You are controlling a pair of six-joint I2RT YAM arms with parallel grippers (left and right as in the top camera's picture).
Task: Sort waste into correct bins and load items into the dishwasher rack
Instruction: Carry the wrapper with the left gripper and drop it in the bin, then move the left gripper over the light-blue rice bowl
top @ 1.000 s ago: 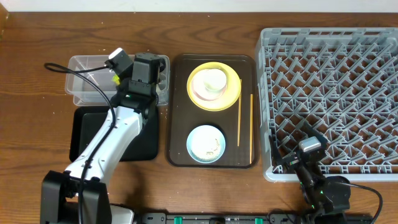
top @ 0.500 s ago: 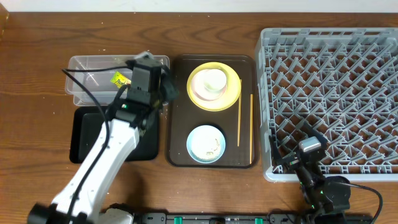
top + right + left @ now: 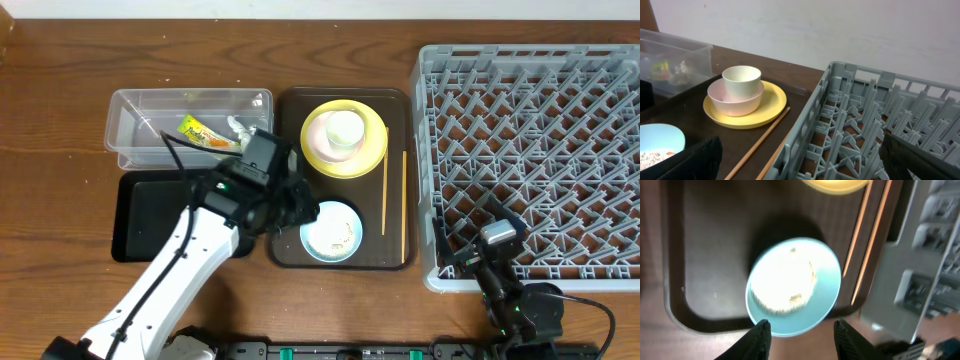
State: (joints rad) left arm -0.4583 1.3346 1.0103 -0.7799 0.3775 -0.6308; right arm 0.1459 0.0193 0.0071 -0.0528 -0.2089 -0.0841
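Observation:
My left gripper (image 3: 300, 212) (image 3: 801, 327) is open and empty, well above the left rim of the light blue bowl (image 3: 332, 231) (image 3: 792, 285), which holds white rice-like crumbs. The white cup (image 3: 343, 128) (image 3: 741, 80) sits in the pink bowl (image 3: 735, 102) on the yellow plate (image 3: 372, 150) (image 3: 767, 107). Two chopsticks (image 3: 385, 205) (image 3: 860, 235) lie right of the bowl. The wrapper (image 3: 200, 131) and tissue (image 3: 238, 127) lie in the clear tub (image 3: 130, 110). My right gripper (image 3: 497, 245) (image 3: 800, 160) is open at the grey rack's (image 3: 530, 150) (image 3: 865, 125) front left corner.
The dishes and chopsticks lie on a dark brown serving tray (image 3: 290, 250) (image 3: 700, 255) between the bins and the rack. The black tray (image 3: 140, 215) lies in front of the clear tub, partly under my left arm.
My left arm has swung from over the clear tub down and right to the light blue bowl. The wrapper and tissue now show uncovered in the tub. The right arm has not moved.

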